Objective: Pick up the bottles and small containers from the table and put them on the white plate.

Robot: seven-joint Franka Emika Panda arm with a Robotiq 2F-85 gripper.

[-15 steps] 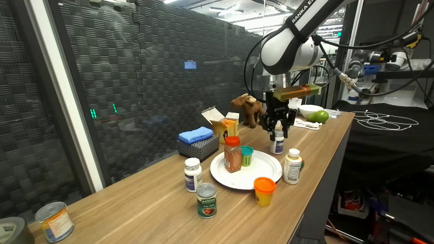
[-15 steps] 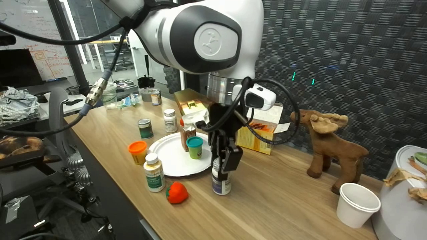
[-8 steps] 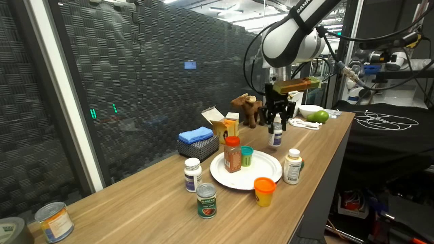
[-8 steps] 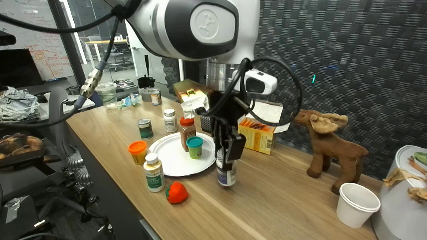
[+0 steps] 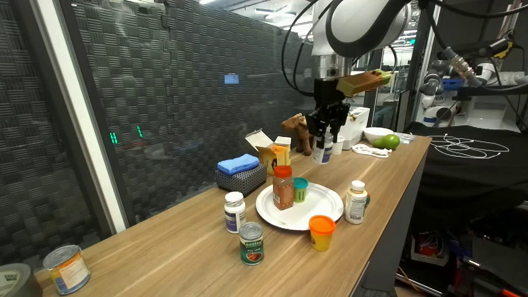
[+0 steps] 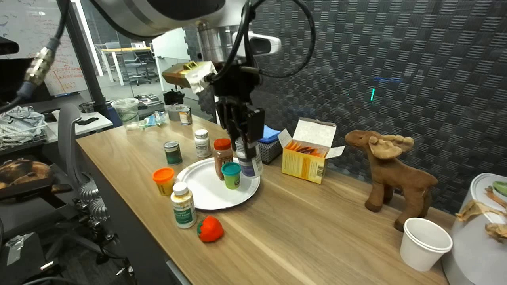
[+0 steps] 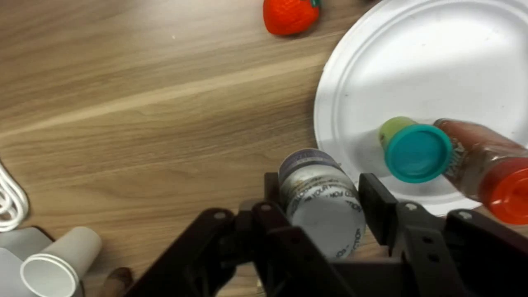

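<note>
The gripper pinches a white pill bottle between its two black fingers, one on each side. The bottle is up in the air, off the wooden table, and it leans a little. Think of the white plate as a clock. In the wrist view, the held bottle shows between seven and eight o'clock, next to the rim, and I can't tell if any of it is over the plate. On the plate stand a little green pot with a blue-green lid, toward seven o'clock, and a tall bottle with a red lid, toward five.

In an exterior view, more things are around the plate on the table. A yellow tub with an orange lid is at nine o'clock, just beside the rim, and I can't tell if they touch. A bottle with a green label and a white cap is at eight o'clock. A red strawberry lies at six o'clock, near that bottle. One more white bottle stands at eleven o'clock, a bit away from the plate. A yellow box with its flaps up is between two and three o'clock, and a brown toy moose stands farther out at three
</note>
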